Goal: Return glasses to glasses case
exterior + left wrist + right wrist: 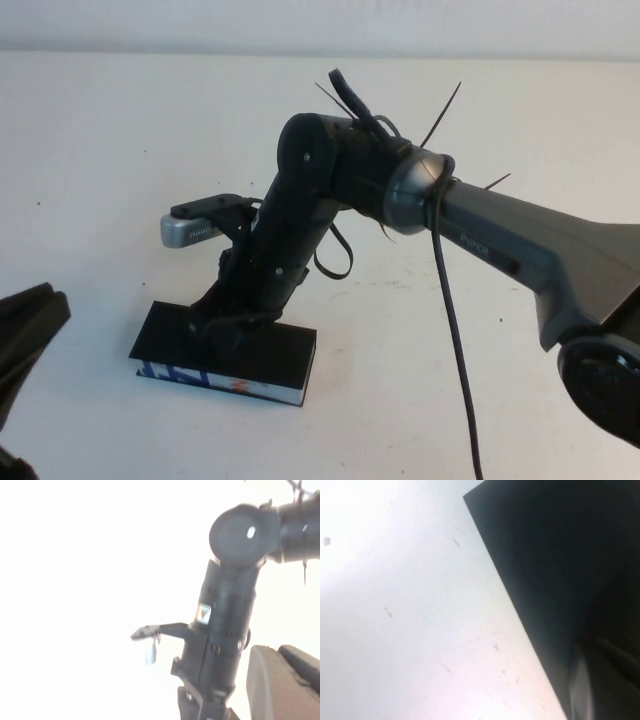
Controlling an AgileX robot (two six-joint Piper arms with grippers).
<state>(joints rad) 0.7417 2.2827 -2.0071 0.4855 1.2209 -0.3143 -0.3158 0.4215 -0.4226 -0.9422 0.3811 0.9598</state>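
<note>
Pressing down on the flat matte-black glasses case (222, 352), right tool (232, 325) grip unclear; left tool (25, 340) moving above the table, can't tell either. Probably closing; lift next.

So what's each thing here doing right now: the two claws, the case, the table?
glasses case: closed, flat on the table, patterned edge facing the camera.
right claw: down on the case's top; grip hidden.
left claw: moving above the table at the left, away from the case.
table: white, bearing the case.
</note>
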